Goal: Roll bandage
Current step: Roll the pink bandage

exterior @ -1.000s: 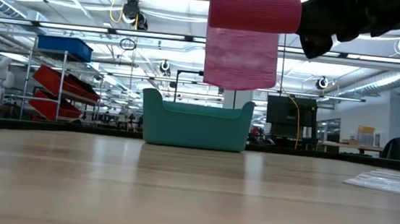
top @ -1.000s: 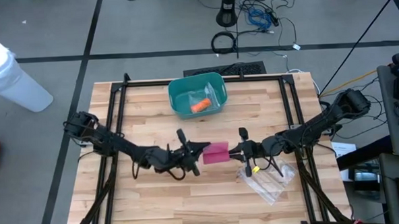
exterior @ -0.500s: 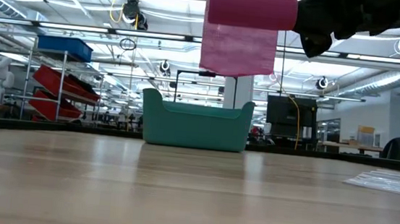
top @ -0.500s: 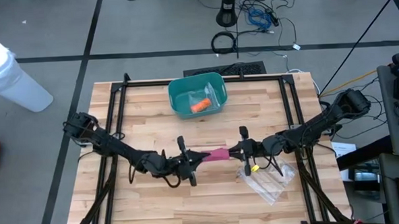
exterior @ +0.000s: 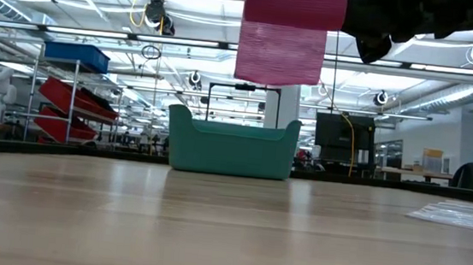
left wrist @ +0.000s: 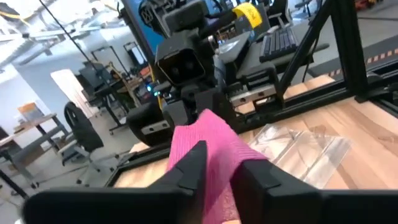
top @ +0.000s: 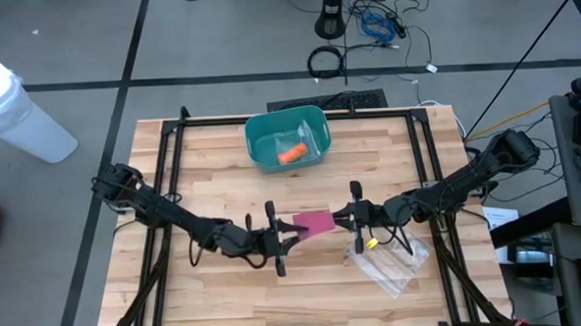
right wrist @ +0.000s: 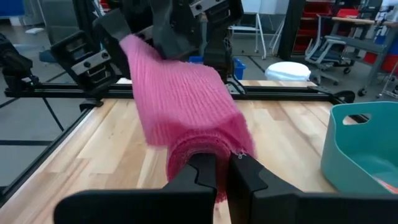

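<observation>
The right gripper [right wrist: 217, 163] is shut on the rolled core of the pink bandage [right wrist: 186, 109], clamped at the roll's end. The left gripper [left wrist: 219, 163] is only slightly parted, the loose tail lying between its fingers; whether the tail is actually pinched cannot be told. The bandage [top: 313, 222] is held in the air between both grippers over the middle of the table [top: 212, 157], well clear of the wood in the low view [exterior: 284, 34].

For a neat roll, the tail is best kept taut and square to the core, and re-gripped close to the roll before each turn. Slack would probably let the layers wander sideways.

Beyond lies the teal bin [top: 287, 139], and by the right arm a clear plastic wrapper [top: 388, 265].
</observation>
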Available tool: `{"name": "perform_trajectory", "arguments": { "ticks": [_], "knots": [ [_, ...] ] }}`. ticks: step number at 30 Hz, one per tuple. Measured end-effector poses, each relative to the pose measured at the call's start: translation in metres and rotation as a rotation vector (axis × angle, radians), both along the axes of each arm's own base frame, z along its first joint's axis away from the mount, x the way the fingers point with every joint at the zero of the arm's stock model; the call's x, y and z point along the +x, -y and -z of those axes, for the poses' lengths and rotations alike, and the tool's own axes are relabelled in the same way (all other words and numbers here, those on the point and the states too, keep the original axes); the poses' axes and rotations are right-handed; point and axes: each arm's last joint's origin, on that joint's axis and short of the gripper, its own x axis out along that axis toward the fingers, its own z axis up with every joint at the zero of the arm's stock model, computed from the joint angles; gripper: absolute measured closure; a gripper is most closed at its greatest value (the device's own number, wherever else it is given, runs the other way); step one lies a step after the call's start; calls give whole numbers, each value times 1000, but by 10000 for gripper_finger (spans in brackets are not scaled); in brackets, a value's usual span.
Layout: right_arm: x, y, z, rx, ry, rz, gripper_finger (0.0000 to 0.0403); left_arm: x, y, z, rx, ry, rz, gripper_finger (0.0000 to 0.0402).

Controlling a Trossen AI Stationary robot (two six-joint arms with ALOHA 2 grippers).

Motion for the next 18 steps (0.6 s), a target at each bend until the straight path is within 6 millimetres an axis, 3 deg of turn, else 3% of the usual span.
{"name": "perform_trajectory", "arguments": {
  "ticks": [10,14,18],
  "knots": [
    [0,1,2,-37,-22,31,401,9,12,-10,14,-180,42,181],
    [0,2,2,-48,-23,63,401,7,11,-4,55,-255,-40,159],
    [0,3,2,-47,-17,75,401,7,7,-9,73,-204,-197,157]
  ]
}}
